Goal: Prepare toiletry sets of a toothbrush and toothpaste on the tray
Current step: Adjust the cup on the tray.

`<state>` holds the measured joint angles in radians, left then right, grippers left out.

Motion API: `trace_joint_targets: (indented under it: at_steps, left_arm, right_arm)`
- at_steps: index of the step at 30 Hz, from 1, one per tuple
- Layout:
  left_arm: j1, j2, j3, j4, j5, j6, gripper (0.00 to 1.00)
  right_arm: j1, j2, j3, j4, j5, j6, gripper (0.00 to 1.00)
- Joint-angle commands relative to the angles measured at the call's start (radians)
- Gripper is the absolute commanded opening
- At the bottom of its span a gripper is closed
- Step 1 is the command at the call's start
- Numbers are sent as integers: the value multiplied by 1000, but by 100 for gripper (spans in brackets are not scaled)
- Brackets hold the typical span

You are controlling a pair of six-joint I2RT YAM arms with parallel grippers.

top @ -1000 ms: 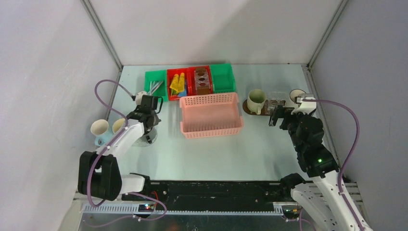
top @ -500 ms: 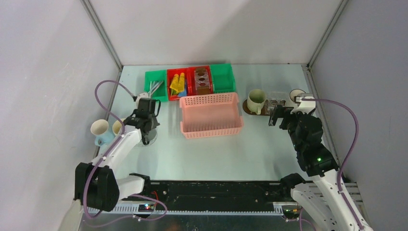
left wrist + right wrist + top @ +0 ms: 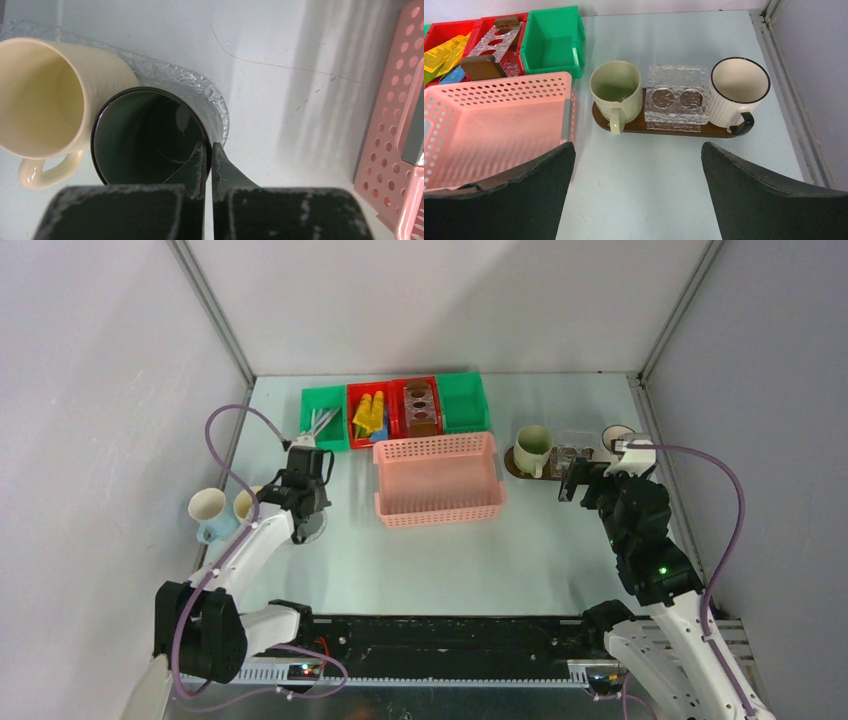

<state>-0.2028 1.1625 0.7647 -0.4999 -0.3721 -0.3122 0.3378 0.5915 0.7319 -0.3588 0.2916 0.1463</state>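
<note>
**Q:** What does the left gripper (image 3: 210,162) hold?

**A:** Its jaws are drawn narrow on the rim of the dark mug (image 3: 145,135), with one finger inside the wall and one outside. The dark mug stands on a clear patterned disc (image 3: 212,95), just beside a cream mug (image 3: 45,100). A pink basket (image 3: 395,125) lies off to one side.

**Q:** And the right gripper (image 3: 636,150)?

**A:** Its jaws are spread wide and hold nothing. It hangs over the table on the near side of the tray (image 3: 639,126).

**Q:** What does the tray carry?

**A:** Three things stand on it in a row. A pale green mug (image 3: 616,87) is at one end, a glass block (image 3: 677,97) with two round holes is in the middle, and a white mug (image 3: 739,90) with a black rim is at the other end.

**Q:** Where are the tubes and brushes?

**A:** The yellow tubes (image 3: 441,50) lie in a red bin (image 3: 449,25). The brushes (image 3: 322,421) lie in a green bin (image 3: 312,400). Both bins are well apart from the tray.
</note>
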Motion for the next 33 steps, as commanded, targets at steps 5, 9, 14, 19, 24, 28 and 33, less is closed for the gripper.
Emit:
trace_joint_targets:
  at_steps: [5,9,14,19,24,28,33]
  left_arm:
    - [3,4,32,-52,-37,77,3]
    - [1,14,31,-51,-35,81,7]
    - [-16,44,48,-61,-51,81,7]
    - [-54,89,75,-77,-98,45,7]
    - [-76,125,93,-77,-109,29,6]
    - [-82,121,101,-74,-95,18,9]
    - [-83,104,105,-75,-94,9,22]
  right_arm:
    - [-6,6,32,12,-6,6,99]
    - [-8,8,31,12,-9,10,99]
    - [-8,8,30,10,-12,11,99]
    - [-10,5,20,16,-15,16,100]
    - [-9,2,21,16,-16,14,99]
    - [-12,1,21,15,-15,14,99]
    - [-11,1,21,16,-18,14,100]
